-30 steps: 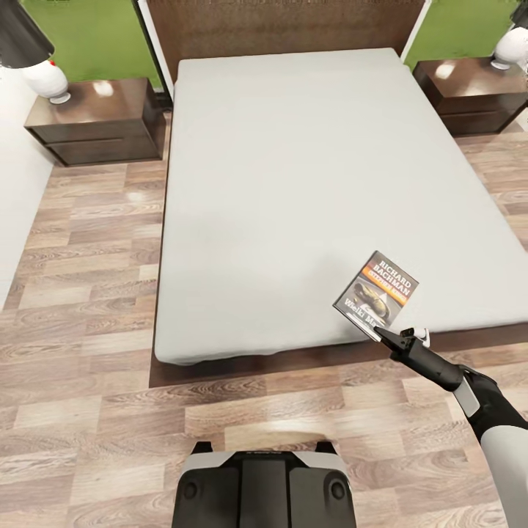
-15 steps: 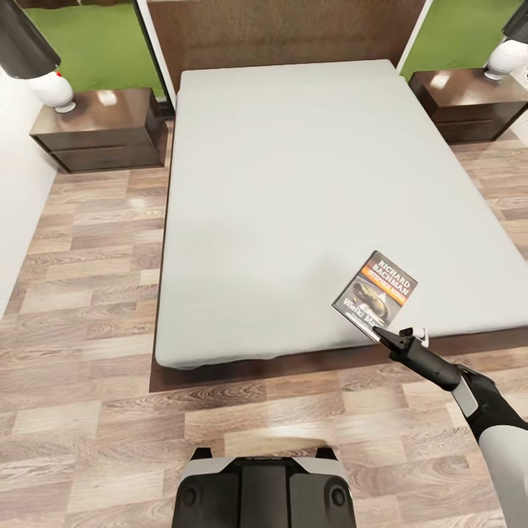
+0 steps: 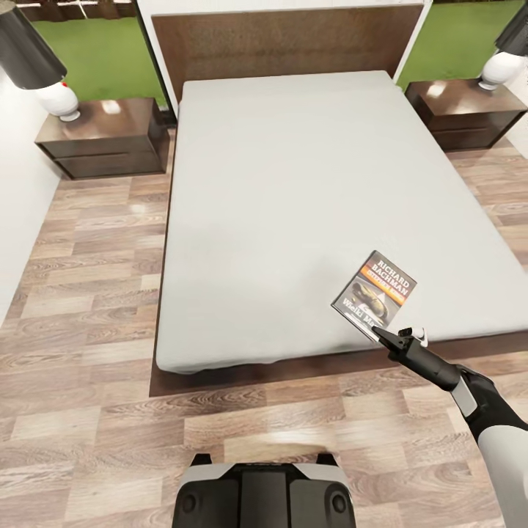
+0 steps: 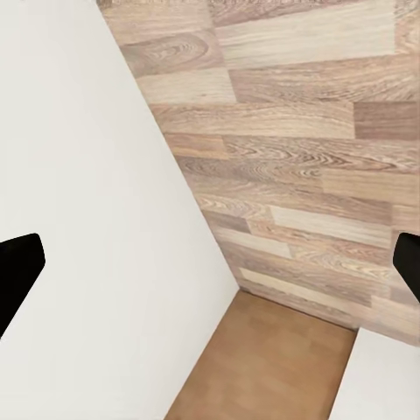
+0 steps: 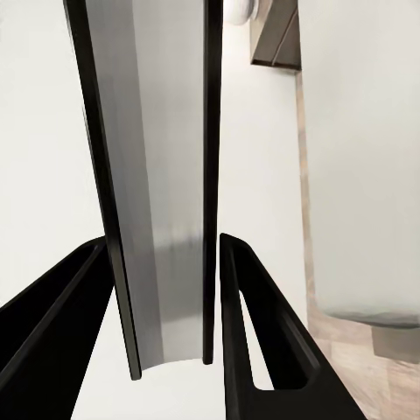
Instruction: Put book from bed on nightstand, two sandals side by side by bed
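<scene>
So the right hand [image 3: 386,336] is clenched on the near edge of the book [image 3: 375,290], pinching it by that edge so the whole thing sticks out past the fingertips, over the bed. My guess is the edge grip is just the easy way to get a flat hardback off a soft mattress. In the right wrist view the book [image 5: 162,184] runs straight out between the two dark fingers [image 5: 262,350] and you see it edge-on, a broad grey band of pages between two dark covers.

The book sits over the bed's foot-end corner on the robot's right. I can't tell whether it's lifted clear of the mattress or still resting on it. Looks-wise: thick hardback, dark cover, white author lettering up top, an orange band under that, then a dark oval picture.

The bed [image 3: 293,191] is a plain pale-grey mattress on a dark wood frame. Beside its headboard end there's a nightstand [image 3: 110,136] on the left and another nightstand [image 3: 458,110] on the right, each with a lamp [image 3: 44,66] on it. The right one is nearer the book, so probably the target.

Left hand: its dark fingertips [image 4: 17,271] stand wide apart, released, nothing in it, just floor ahead.
</scene>
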`<state>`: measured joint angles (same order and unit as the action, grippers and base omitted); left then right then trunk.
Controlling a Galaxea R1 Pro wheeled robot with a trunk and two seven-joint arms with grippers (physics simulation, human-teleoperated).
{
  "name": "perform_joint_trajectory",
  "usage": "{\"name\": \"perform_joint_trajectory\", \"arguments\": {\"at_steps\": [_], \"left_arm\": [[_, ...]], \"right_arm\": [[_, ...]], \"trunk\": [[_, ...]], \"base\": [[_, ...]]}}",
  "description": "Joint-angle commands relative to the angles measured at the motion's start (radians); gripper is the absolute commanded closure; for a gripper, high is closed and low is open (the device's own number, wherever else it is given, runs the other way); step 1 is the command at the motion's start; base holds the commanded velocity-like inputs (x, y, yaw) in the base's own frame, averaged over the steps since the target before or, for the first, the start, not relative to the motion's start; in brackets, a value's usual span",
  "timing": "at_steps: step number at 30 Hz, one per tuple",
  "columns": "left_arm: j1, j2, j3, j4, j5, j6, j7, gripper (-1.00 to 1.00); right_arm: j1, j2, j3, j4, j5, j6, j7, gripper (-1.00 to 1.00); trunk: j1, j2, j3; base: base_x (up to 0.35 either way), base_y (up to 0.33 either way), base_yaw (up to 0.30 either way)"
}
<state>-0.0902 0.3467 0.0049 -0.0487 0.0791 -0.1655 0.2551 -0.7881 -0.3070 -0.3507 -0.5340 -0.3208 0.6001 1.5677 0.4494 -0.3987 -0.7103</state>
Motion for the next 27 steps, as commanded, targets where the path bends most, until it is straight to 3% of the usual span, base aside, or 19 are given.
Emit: {"name": "perform_joint_trajectory", "arguments": {"at_steps": [1, 27], "left_arm": [[0.0, 0.0, 0.0, 0.001, 0.008, -0.005, 0.0, -1.0], [0.0, 0.0, -0.002, 0.001, 0.007, -0.006, 0.0, -1.0]], "right_arm": [[0.0, 0.0, -0.001, 0.0, 0.0, 0.011, 0.003, 1.0], [0.0, 0.002, 0.001, 0.0, 0.007, 0.012, 0.003, 1.0]], "trunk": [[0.001, -0.001, 0.001], [0.001, -0.001, 0.043]], "base": [[0.0, 0.0, 0.0], [0.0, 0.0, 0.0]]}}
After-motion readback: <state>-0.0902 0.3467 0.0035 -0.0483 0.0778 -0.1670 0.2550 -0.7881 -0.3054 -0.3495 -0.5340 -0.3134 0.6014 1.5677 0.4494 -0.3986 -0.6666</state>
